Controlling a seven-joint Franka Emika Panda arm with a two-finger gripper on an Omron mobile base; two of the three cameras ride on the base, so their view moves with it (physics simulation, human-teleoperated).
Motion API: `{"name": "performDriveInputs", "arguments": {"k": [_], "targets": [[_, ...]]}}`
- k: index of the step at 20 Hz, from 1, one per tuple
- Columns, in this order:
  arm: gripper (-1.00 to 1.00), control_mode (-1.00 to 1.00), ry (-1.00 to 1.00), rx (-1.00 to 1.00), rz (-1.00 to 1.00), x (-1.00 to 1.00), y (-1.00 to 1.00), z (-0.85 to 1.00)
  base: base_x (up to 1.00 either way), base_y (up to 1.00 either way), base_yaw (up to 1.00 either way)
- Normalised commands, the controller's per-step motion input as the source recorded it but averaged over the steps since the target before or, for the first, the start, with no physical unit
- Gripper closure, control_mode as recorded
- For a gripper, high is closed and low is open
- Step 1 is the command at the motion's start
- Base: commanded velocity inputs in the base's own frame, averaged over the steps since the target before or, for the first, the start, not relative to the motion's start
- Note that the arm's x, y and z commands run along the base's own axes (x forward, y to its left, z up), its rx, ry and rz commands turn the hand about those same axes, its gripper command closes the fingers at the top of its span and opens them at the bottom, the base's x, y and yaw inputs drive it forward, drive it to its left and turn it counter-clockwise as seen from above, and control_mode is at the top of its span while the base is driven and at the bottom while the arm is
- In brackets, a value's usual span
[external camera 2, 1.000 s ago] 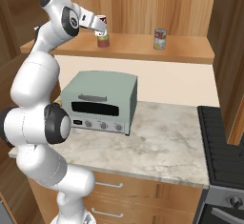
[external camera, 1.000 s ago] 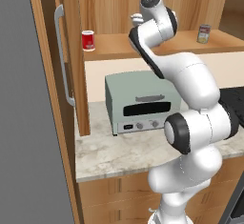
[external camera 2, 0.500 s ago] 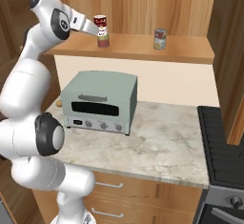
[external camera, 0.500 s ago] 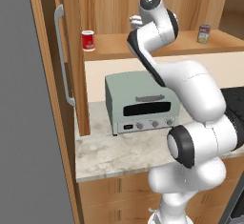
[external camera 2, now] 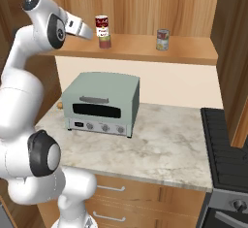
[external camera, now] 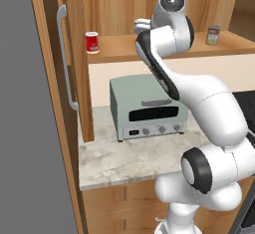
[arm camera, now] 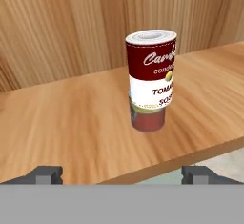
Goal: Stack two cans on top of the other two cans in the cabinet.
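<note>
Soup can (arm camera: 150, 69), dark red above and white below, stands stacked on a greenish-grey can (arm camera: 147, 117) on the cabinet shelf (arm camera: 71, 123), straight ahead of the fingers (arm camera: 121, 174), which are spread wide apart and hold nothing. Nothing lies between them and the stack. Off to one side stand a red can (external camera: 91, 42) and another greenish-grey can (external camera 2: 162, 40); a toaster oven (external camera 2: 101, 103) sits on the counter (external camera 2: 160, 144) below.

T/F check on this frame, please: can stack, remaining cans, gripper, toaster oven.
1. The red-and-white can sits on top of a greenish can. True.
2. The gripper is shut on the red-and-white can. False: its jaws are open and clear of it.
3. A red can stands alone on the shelf. True.
4. The second greenish can already carries a can. False: nothing is on it.
5. The toaster oven sits on the shelf. False: it is on the counter.
</note>
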Motion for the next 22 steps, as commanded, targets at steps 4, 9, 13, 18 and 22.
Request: {"name": "performDriveInputs", "arguments": {"k": [4, 9, 13, 18, 22], "targets": [[-1.0, -1.0, 0.0, 0.04, 0.33, -0.2, 0.32, -0.03, 0.0, 0.0, 0.0], [-1.0, -1.0, 0.0, 0.04, 0.4, -0.06, 0.35, -0.06, 0.0, 0.0, 0.0], [-1.0, -1.0, 0.0, 0.07, 0.39, -0.03, 0.34, -0.03, 0.0, 0.0, 0.0], [-1.0, -1.0, 0.0, 0.05, 0.33, 0.0, 0.37, 0.0, 0.0, 0.0, 0.0], [-1.0, -1.0, 0.0, 0.01, 0.27, 0.06, 0.37, 0.0, 0.0, 0.0, 0.0]]}}
